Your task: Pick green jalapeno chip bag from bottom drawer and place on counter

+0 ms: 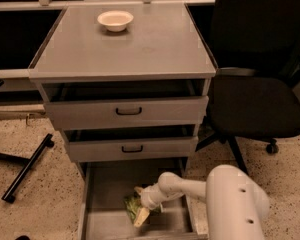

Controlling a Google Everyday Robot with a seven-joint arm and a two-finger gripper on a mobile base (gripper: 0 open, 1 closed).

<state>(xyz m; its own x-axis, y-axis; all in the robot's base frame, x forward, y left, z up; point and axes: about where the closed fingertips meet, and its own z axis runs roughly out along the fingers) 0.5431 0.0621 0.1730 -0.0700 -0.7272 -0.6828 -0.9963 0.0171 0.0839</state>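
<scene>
The green jalapeno chip bag (132, 204) lies crumpled on the floor of the open bottom drawer (106, 196), near its middle. My gripper (144, 210) reaches down into that drawer from the right, on the end of my white arm (187, 186). It sits right on the bag's right side and hides part of it. The counter (140, 46) is the flat grey cabinet top above, far from the gripper.
A cream bowl (115, 20) stands at the back of the counter. The two upper drawers (127, 111) with black handles are slightly open above the gripper. A black office chair (255, 104) stands to the right. A black bar (27, 166) lies on the speckled floor to the left.
</scene>
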